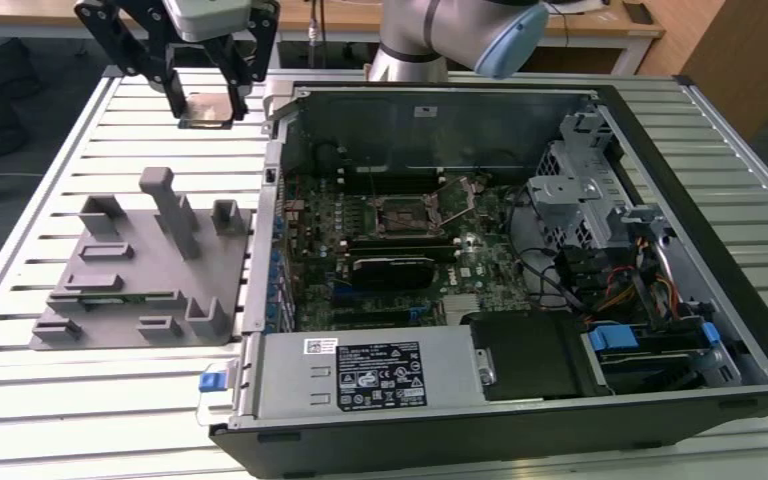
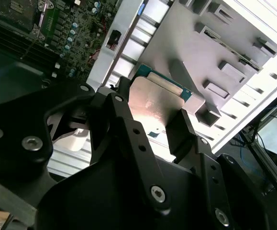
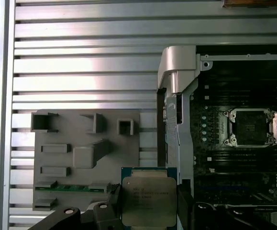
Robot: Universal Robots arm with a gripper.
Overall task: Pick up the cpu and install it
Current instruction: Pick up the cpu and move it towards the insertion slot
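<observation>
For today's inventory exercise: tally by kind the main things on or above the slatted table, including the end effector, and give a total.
Small flat square silvery cpu: 1
Black two-fingered end effector: 1
Grey plastic fixture with upright blocks: 1
Open black metal computer case: 1
Total: 4

cpu (image 3: 148, 196): small flat square, silvery metal lid, green rim. Pinched at two opposite edges by gripper (image 3: 149, 202), lifted off the slatted table (image 3: 81, 72), lid toward the first wrist view's camera
</observation>
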